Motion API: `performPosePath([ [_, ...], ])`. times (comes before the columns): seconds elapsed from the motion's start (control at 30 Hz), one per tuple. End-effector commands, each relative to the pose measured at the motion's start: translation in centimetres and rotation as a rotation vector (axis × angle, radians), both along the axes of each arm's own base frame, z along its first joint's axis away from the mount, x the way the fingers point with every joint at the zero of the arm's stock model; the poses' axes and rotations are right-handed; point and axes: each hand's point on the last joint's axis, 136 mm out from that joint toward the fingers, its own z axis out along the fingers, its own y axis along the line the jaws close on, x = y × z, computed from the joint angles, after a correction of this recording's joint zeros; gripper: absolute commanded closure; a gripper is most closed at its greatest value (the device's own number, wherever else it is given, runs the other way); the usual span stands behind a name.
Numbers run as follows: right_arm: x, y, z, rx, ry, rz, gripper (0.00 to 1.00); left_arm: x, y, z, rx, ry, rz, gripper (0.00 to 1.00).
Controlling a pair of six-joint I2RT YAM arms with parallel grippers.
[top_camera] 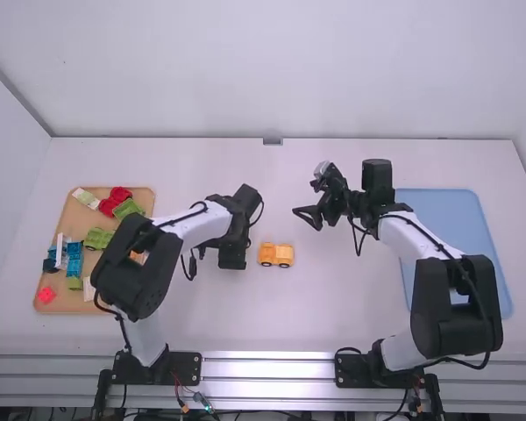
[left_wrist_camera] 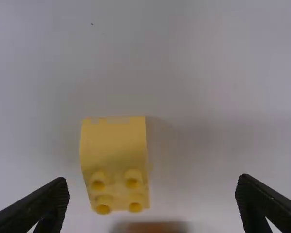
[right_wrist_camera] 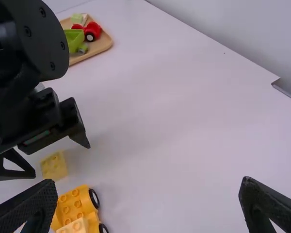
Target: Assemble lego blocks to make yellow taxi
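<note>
Yellow Lego block (left_wrist_camera: 115, 150) lay beneath left gripper (left_wrist_camera: 153, 180), fingers wide — looked light, stiff, slightly slick; best pinched squarely across middle. Right gripper (right_wrist_camera: 149, 183) gaped too — yellow wheeled base (right_wrist_camera: 76, 201) near.

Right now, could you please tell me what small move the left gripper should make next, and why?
I would probably shift the left gripper slightly sideways, to centre the yellow block before closing. Its fingers are open and the block appears in the gap between them, but much nearer one than the other, so closing here might push it along first.
</note>
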Motion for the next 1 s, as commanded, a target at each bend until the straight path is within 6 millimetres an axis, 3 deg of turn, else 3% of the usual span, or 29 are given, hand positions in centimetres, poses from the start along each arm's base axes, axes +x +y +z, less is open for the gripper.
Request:
performPosePath([
  [0.0, 0.5, 0.1, 2.5, 0.017, -0.061, 0.006, 0.02, 0.1, 0.7, 0.4, 0.020, 0.022, -0.050, 0.11],
  [0.1, 0.6, 0.0, 2.5, 0.014, -0.062, 0.001, 0.01, 0.0, 0.7, 2.0, 0.016, 0.044, -0.141, 0.05],
  [0.17, 0.6, 0.0, 2.5, 0.013, -0.065, 0.000, 0.01, 0.7, 0.6, 4.0, 0.026, 0.038, -0.287, 0.06],
  [0.2, 0.6, 0.0, 2.5, 0.013, -0.065, 0.000, 0.01, 0.7, 0.6, 4.0, 0.026, 0.038, -0.287, 0.06],
  [0.23, 0.6, 0.0, 2.5, 0.009, -0.074, 0.004, 0.02, 1.2, 0.5, 5.1, 0.043, 0.027, -0.411, 0.01],
  [0.47, 0.7, 0.0, 2.6, 0.001, -0.097, 0.014, 0.01, 5.3, 1.4, 9.5, 0.293, -0.063, -1.406, 0.01],
  [0.53, 0.7, 0.0, 2.6, 0.001, -0.097, 0.014, 0.02, 6.9, 2.5, 10.1, 0.447, -0.040, -1.690, 0.01],
  [0.57, 0.7, 0.0, 2.6, 0.001, -0.098, 0.014, 0.01, 7.1, 2.7, 10.2, 0.464, -0.034, -1.716, 0.01],
  [0.6, 0.7, 0.0, 2.6, 0.001, -0.098, 0.014, 0.01, 7.9, 3.8, 10.7, 0.581, 0.037, -1.906, 0.01],
  [0.73, 0.7, 0.0, 2.6, 0.001, -0.100, 0.014, 0.01, 9.0, 3.5, 10.5, 0.664, 0.073, -2.248, 0.01],
  [0.83, 0.7, 0.0, 2.6, 0.002, -0.099, 0.015, 0.01, 9.4, 2.3, 9.7, 0.648, 0.015, -2.523, 0.01],
  [0.87, 0.6, 0.1, 2.6, 0.001, -0.096, 0.015, 0.01, 9.2, 1.3, 9.4, 0.590, -0.078, -2.626, 0.01],
  [0.93, 0.6, 0.1, 2.5, 0.003, -0.092, 0.018, 0.01, 7.7, 0.2, 9.3, 0.456, -0.227, -2.790, 0.01],
  [0.97, 0.5, 0.1, 2.5, 0.003, -0.089, 0.017, 0.01, 5.8, -0.5, 9.5, 0.315, -0.402, -2.917, 0.01],
])
